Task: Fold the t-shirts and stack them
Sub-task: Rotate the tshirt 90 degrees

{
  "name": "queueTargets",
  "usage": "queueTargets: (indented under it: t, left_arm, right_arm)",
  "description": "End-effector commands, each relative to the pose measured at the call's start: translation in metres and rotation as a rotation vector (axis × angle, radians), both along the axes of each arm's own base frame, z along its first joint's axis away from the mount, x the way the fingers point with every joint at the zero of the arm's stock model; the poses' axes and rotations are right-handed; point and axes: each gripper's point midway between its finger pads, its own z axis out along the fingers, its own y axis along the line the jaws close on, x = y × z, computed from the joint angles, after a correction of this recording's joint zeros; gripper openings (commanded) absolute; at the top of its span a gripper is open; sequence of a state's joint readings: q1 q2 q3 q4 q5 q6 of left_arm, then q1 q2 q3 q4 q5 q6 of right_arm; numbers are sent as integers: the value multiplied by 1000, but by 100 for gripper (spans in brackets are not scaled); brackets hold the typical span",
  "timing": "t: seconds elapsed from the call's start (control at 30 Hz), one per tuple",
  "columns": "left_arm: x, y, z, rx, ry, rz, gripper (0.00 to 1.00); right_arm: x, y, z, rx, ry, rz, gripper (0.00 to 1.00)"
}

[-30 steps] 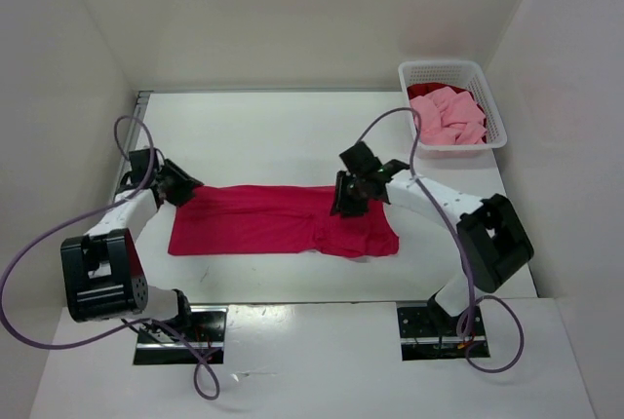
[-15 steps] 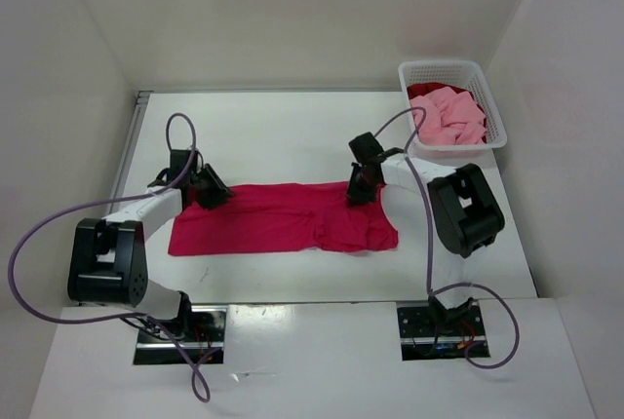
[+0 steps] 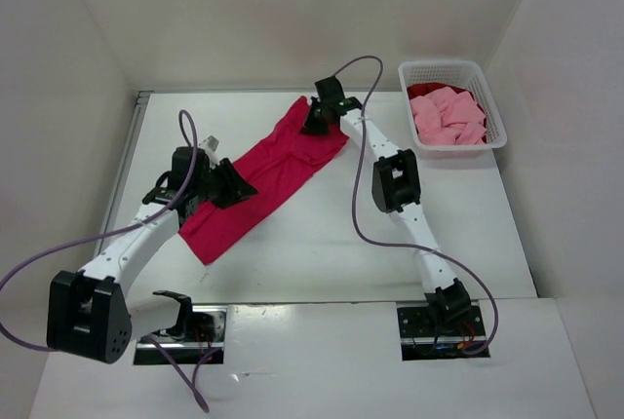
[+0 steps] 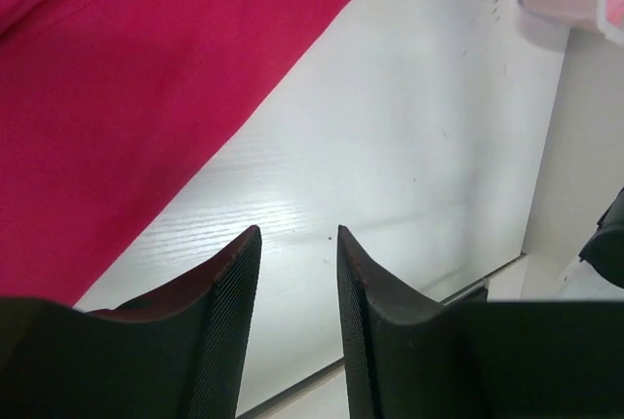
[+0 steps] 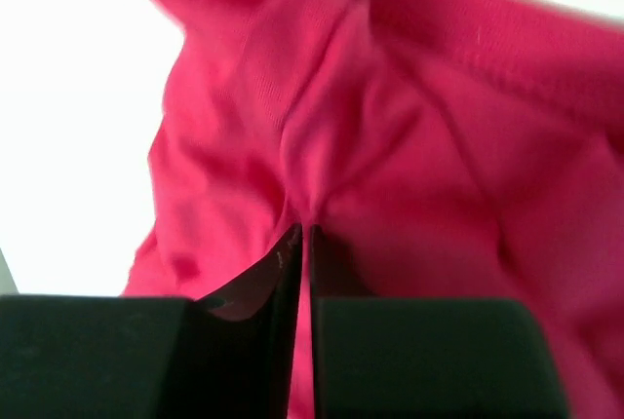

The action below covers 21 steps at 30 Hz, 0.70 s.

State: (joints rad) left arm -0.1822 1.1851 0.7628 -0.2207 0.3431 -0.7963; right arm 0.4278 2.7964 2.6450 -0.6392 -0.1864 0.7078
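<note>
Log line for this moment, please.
right tool: shut on crimson shirt, far end | left tool: open, by shirt's long edge | pink shirt: in basket

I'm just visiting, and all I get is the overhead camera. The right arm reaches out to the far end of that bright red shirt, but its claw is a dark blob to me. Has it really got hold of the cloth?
Observer: Yes. Its wrist camera shows the right gripper shut, with a fold of the crimson shirt pinched between the tips.
Visitor: And the left claw, over by the shirt's edge?
Observer: Its wrist camera shows the left gripper with its tips apart and the bare table showing through the gap. The shirt lies off to one side, not between the tips.
</note>
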Motion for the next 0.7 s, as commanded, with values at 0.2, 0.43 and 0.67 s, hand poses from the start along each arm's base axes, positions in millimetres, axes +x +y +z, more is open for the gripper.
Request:
queueTargets:
  t: [0.2, 0.43, 0.67]
  left_arm:
    - [-8, 5, 9, 7, -15, 22, 45]
    - [2, 10, 10, 42, -38, 40, 24]
    - [-2, 12, -1, 74, -9, 15, 14]
  right_arm:
    - [-75, 4, 213, 5, -260, 166, 62]
    - [-136, -53, 122, -61, -110, 110, 3]
    - [-125, -97, 44, -193, -2, 34, 1]
